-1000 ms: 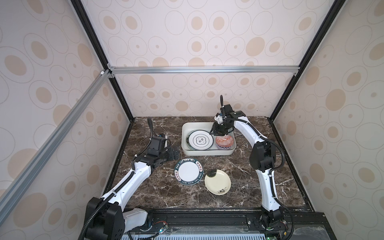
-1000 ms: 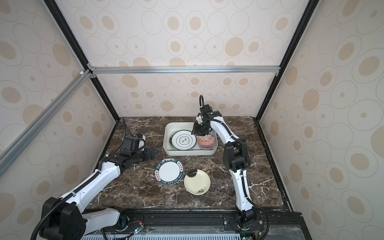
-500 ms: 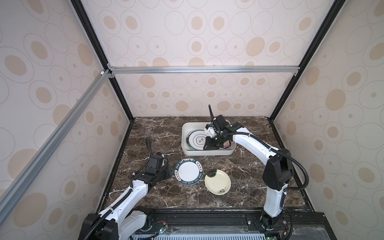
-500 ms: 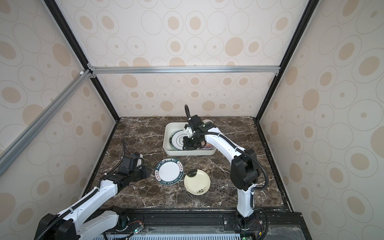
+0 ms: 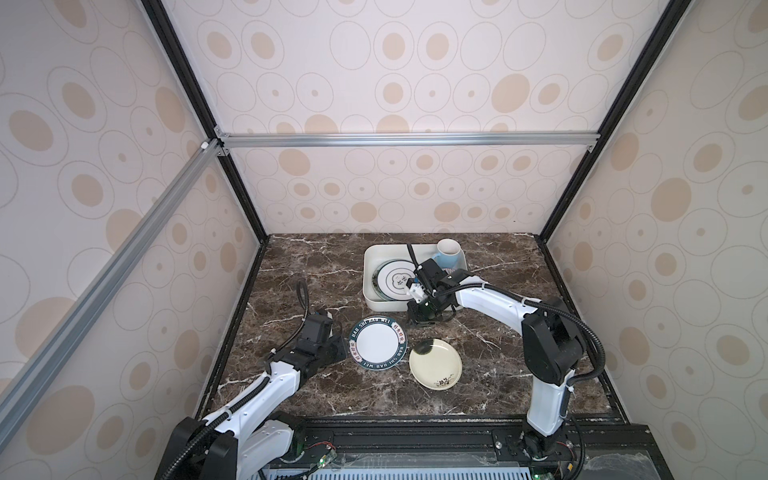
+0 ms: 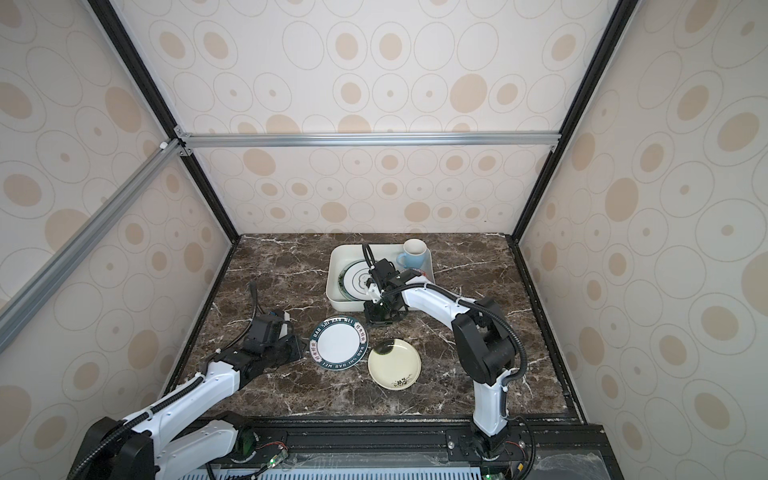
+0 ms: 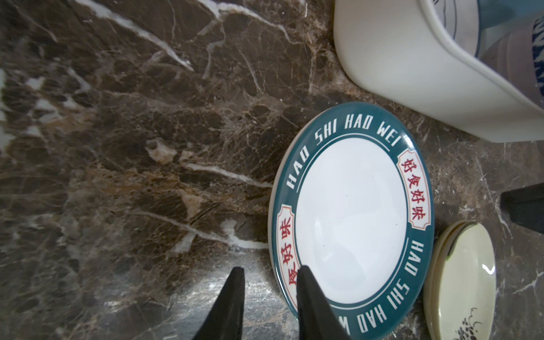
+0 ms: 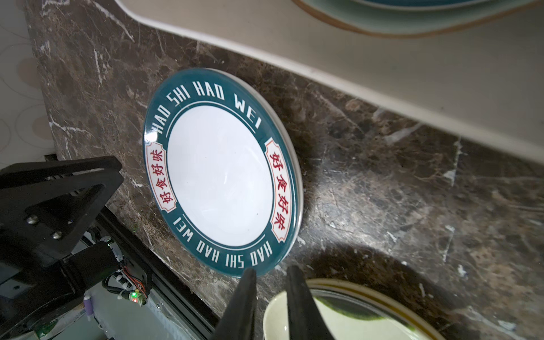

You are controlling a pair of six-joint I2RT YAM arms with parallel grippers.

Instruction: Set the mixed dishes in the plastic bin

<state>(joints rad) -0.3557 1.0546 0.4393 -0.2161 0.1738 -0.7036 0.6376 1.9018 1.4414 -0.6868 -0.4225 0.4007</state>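
- I think my job right now is to pick up the teal-rim plate (image 5: pixel 377 343). It lies flat on the table (image 5: pixel 291 282), in front of the plastic bin (image 5: pixel 384 305) and just beside the cream plate (image 5: pixel 435 365).
- My left gripper (image 7: pixel 270 268) is at that plate's edge. One finger is over the rim and the other is outside it, with a small gap between them. I cannot tell if they squeeze the rim yet.
- To do it well, I should get the outside finger low, under the lip, and then squeeze tight. The plate looks smooth and shiny, so it may slip.
- Next I should lift slowly, not bump the cream plate, and go up over the bin's wall.
- The bin holds a round plate (image 5: pixel 395 279) and a blue mug (image 5: pixel 449 253). I should lay mine on the round plate, away from the mug.
- My left arm lies low and long over the table from the front left, with its fingers pointing at the plate.
- My right gripper (image 8: pixel 270 272) has its fingers a little apart and holds nothing. It points down over the table, between the bin's front wall and the cream plate.
- My right arm has its elbow up high and reaches in toward the middle.
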